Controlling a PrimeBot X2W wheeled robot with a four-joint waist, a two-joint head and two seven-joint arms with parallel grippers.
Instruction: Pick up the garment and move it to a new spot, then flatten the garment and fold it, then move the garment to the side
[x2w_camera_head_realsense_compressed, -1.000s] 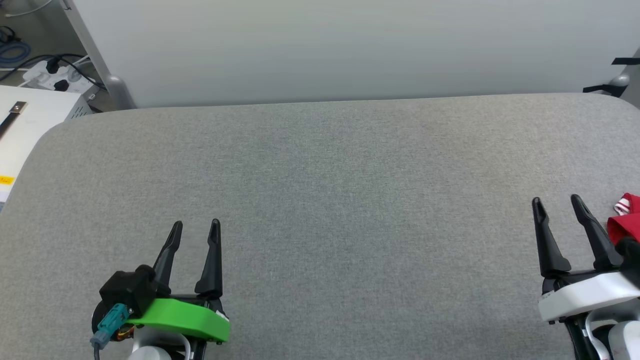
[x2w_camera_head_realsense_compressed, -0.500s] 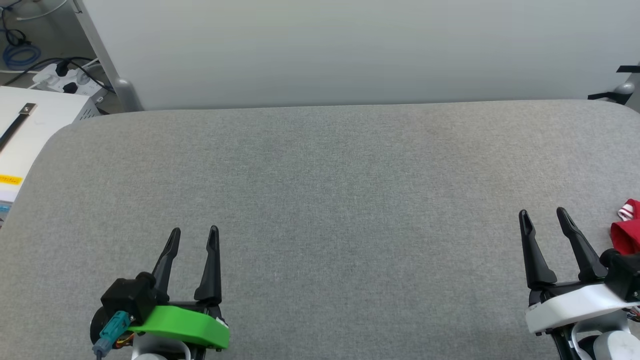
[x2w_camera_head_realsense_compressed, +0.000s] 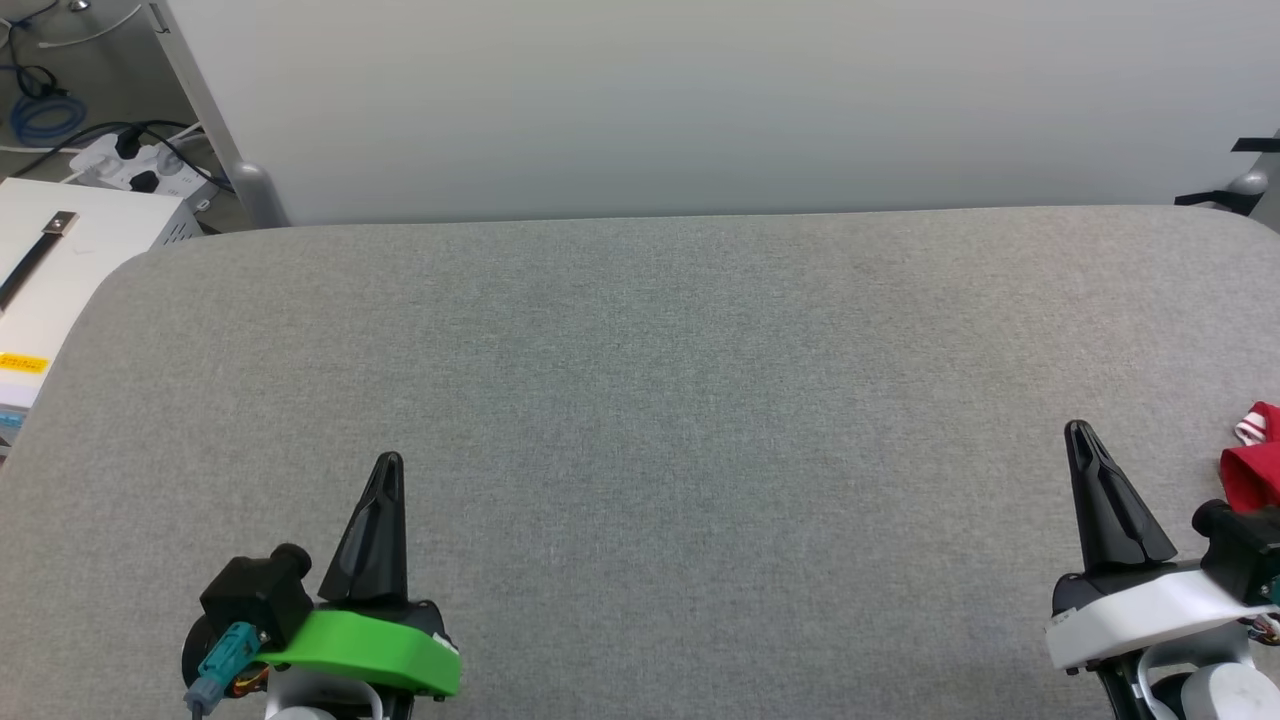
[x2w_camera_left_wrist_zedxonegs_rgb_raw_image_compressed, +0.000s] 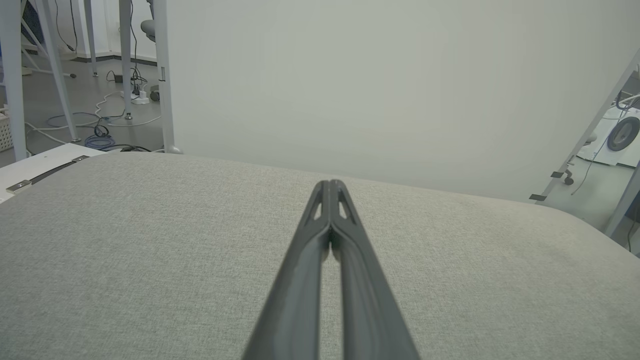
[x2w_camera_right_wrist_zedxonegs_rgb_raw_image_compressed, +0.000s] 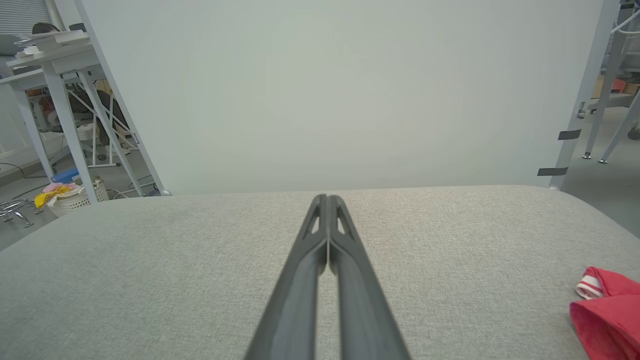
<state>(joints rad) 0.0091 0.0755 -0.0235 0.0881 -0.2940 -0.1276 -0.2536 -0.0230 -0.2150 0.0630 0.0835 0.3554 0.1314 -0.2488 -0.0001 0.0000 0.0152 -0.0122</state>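
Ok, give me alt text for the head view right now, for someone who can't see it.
Both claws are shut and hold nothing over the grey padded table, the left claw at lower left, the right claw at lower right. A corner of the red garment with striped trim lies at the right edge, beside the right claw, not held.

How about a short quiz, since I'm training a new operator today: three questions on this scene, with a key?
1. True or false: the left end effector is shut with nothing in it.
2. Where does the red garment lie? A) at the middle of the table; B) on the table to the right of the right end effector; C) under the left end effector.
3. Fill in: the table's covering is a ___ fabric.

Key: 1 true; 2 B; 3 grey.
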